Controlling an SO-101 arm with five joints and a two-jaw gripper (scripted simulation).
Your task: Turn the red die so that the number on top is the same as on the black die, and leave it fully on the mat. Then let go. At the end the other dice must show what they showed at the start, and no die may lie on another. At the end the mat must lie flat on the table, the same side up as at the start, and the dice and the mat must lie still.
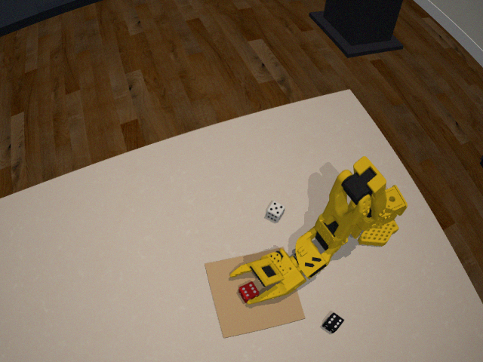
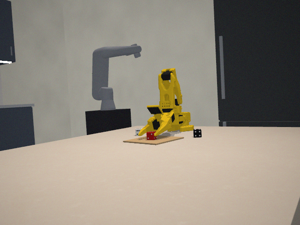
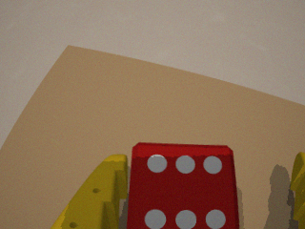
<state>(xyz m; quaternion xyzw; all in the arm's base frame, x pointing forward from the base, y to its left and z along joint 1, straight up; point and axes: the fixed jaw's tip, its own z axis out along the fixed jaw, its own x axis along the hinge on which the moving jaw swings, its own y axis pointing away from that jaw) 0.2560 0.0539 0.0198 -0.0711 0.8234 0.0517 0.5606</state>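
Kitchen-like room: wall cabinet, countertop.

The pale beige, faintly mottled surface carries a flat, tan, 4-sided mat. Directly on it too are 1 white cube die with black pips, 5 on top, and 1 black cube die with white pips, 6 on top.
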